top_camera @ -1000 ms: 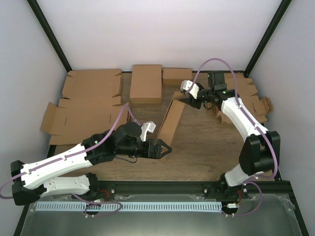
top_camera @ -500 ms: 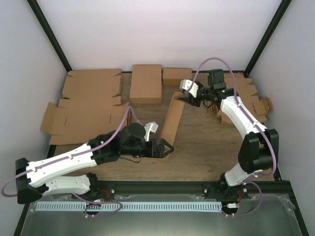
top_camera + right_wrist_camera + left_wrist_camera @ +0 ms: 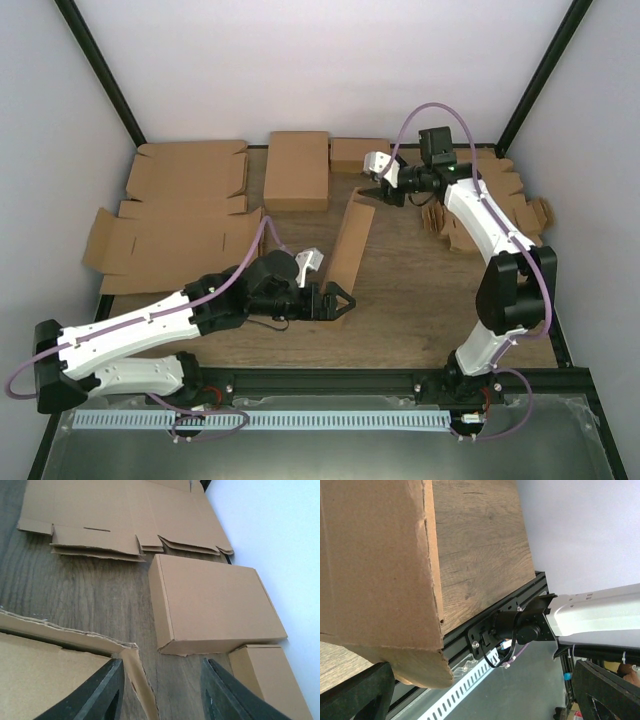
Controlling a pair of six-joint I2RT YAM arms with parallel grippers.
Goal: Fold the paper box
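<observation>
The paper box (image 3: pixel 347 243) stands on its long edge in the middle of the table, running from near to far. My left gripper (image 3: pixel 340 303) is open at its near end. In the left wrist view the box's brown wall (image 3: pixel 375 565) fills the left side, its lower corner just above one of the fingers (image 3: pixel 355 692), and the gripper (image 3: pixel 480 695) is wide open. My right gripper (image 3: pixel 373 192) is open just beyond the box's far end. In the right wrist view the gripper (image 3: pixel 162 695) is open and the box's torn-edged corner (image 3: pixel 127 655) lies by one of the fingers (image 3: pixel 100 690).
Two folded boxes stand at the back, a large one (image 3: pixel 297 170) (image 3: pixel 215 605) and a small one (image 3: pixel 360 154) (image 3: pixel 270 680). Flat die-cut blanks (image 3: pixel 180 210) (image 3: pixel 125 515) lie at the left. Small notched blanks (image 3: pixel 495 200) are stacked at the right. A black rail (image 3: pixel 330 382) runs along the near edge.
My right gripper has drawn back from the box's far end toward the back of the table. My left gripper is still at the box's near end. The box now stands straighter.
</observation>
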